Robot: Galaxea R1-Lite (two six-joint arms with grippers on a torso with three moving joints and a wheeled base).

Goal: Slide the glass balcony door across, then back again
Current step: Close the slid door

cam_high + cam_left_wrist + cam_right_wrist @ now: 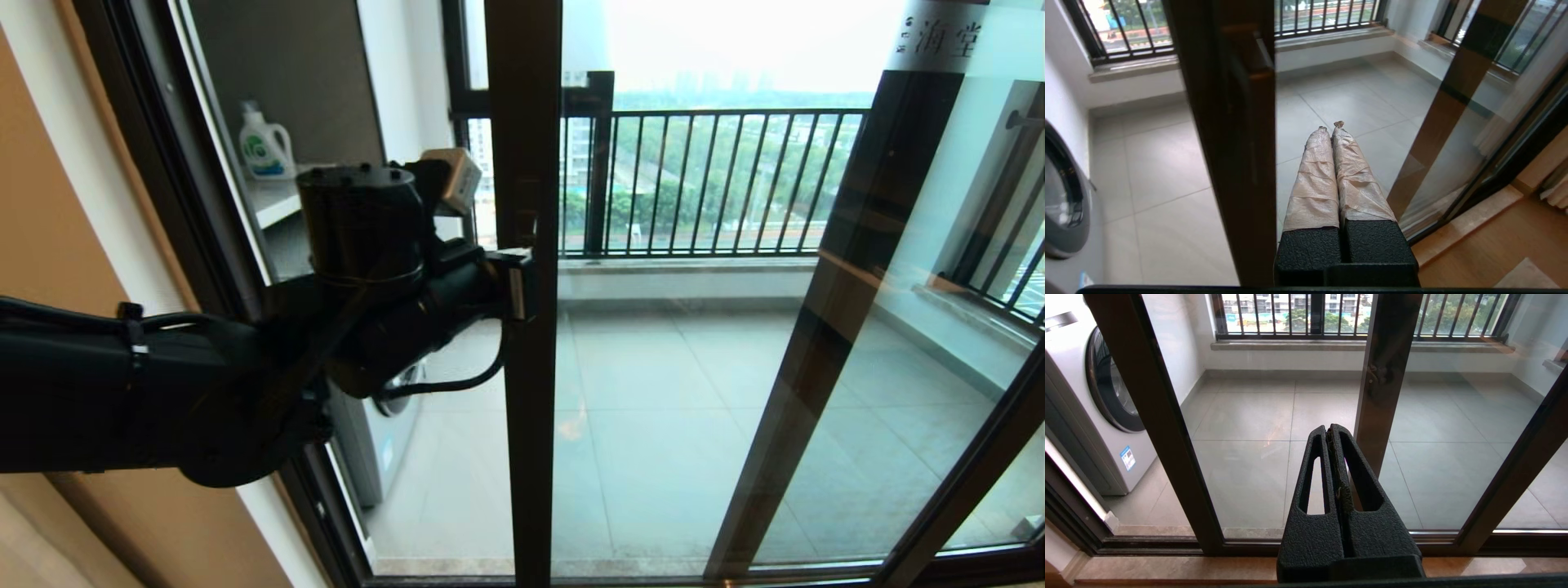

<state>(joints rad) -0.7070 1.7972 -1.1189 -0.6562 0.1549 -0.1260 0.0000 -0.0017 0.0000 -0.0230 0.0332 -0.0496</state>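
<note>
The glass balcony door (pixel 669 392) has a dark brown upright (pixel 526 425) with a dark handle (pixel 527 219), and a frosted strip with Chinese characters (pixel 939 37) at the top right. My left gripper (pixel 522 284) is raised to that upright, just below the handle. In the left wrist view its taped fingers (pixel 1314 179) are shut on nothing and lie close beside the upright (pixel 1229 134), on its glass side; contact is unclear. My right gripper (pixel 1329 428) is out of the head view. It is shut and empty, and points at the door's lower glass (pixel 1249 457).
Beyond the door's upright a washing machine (pixel 1106 396) stands on the balcony's left, with a detergent bottle (pixel 265 143) on a shelf above. A second dark-framed panel's upright (pixel 816 343) crosses the right side. Black railing bars (pixel 710 180) close the balcony's far edge. Tiled floor lies beyond.
</note>
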